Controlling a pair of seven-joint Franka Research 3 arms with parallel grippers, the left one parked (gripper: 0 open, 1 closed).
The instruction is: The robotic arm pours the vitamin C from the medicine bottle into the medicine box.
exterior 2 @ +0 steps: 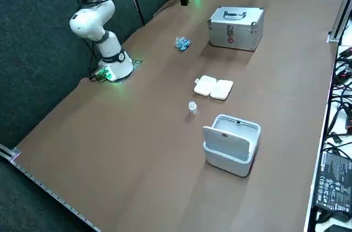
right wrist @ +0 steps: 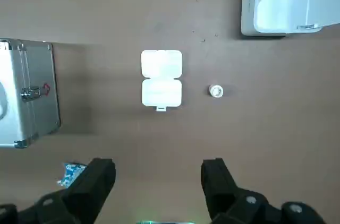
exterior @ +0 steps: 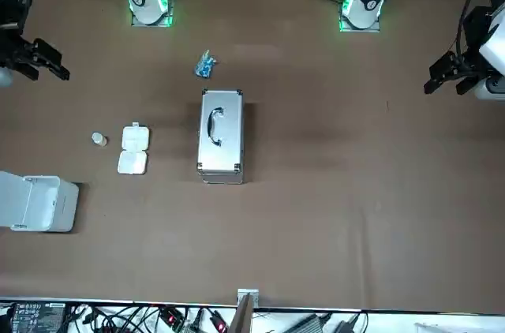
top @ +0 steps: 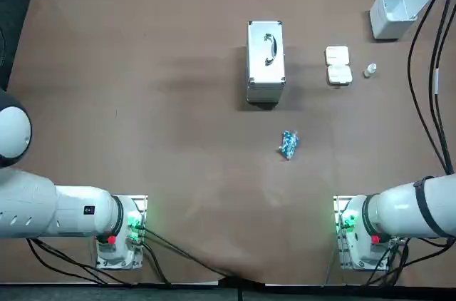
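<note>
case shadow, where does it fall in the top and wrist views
Top view: the case casts a faint soft shadow on the table, on the side away from the box. Wrist view: another soft shadow lies between case and box; the open right gripper hovers above the table.

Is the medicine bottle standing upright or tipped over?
Upright: the medicine bottle stands on its base beside the medicine box; the right gripper hovers above, fingers open.

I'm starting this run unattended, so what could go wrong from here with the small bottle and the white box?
The small pale medicine bottle stands upright; the open right tool, above the table, could tip it by closing off-centre.
The white hinged plastic medicine box lies open and shallow beside it, so pills could miss it or bounce out.
</note>
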